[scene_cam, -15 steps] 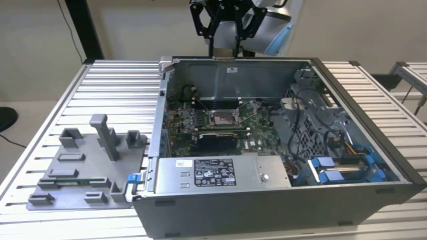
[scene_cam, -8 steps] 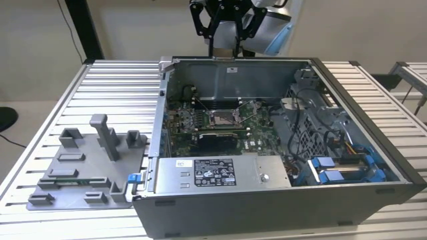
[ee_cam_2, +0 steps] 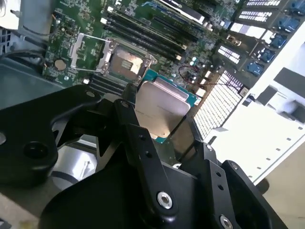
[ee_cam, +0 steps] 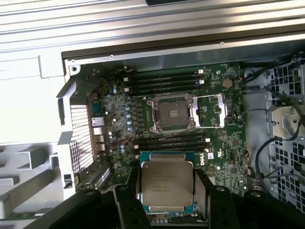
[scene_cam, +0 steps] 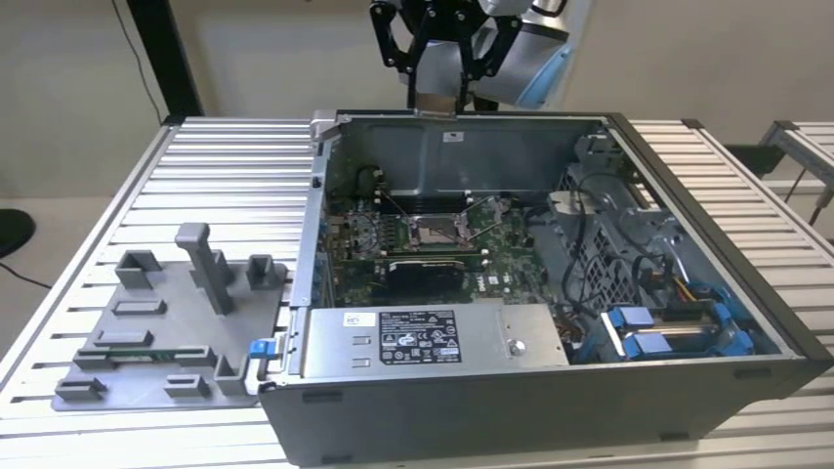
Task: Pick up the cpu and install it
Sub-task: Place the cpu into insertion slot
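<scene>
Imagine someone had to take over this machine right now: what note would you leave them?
Claw: shut on the cpu, gripping it by two opposite edges, metal top facing the wrist cameras.
Where: held in the air above the open computer case, near its far wall in the exterior view.
Done: cpu picked up.
Left: not installed; the socket on the motherboard is open and empty.

cpu [ee_cam: 165, 177] edges hidden by claw [ee_cam: 167, 187], arm [scene_cam: 528, 49] cut off
</scene>
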